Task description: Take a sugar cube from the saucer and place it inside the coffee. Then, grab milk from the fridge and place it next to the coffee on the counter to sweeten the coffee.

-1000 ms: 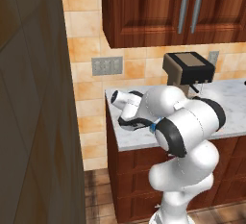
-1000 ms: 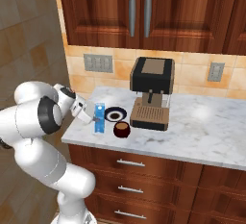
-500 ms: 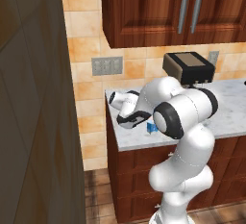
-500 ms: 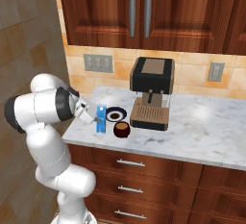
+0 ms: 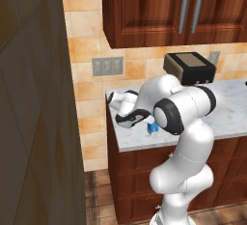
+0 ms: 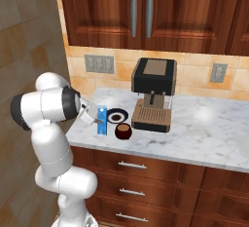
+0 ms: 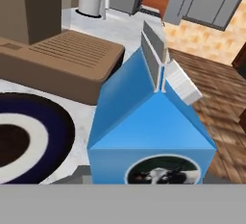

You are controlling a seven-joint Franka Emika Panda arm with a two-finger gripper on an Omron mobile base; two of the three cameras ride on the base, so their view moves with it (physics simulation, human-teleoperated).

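A white marble counter (image 6: 204,133) is seen under dark wooden cabinets, a coffee machine (image 6: 153,94) at the back. The blue milk carton (image 6: 101,120) is stood upright beside the saucer (image 6: 117,116) and coffee cup (image 6: 123,131). The gripper (image 6: 92,116) is held level against the carton; whether it is pinched cannot be told.

We see a brown-and-black coffee machine (image 6: 152,96) below dark wooden cabinets w/ silver bar handles (image 6: 140,9). Grey wall outlet plates (image 6: 99,64) sit on tan tile backsplash (image 5: 87,35).
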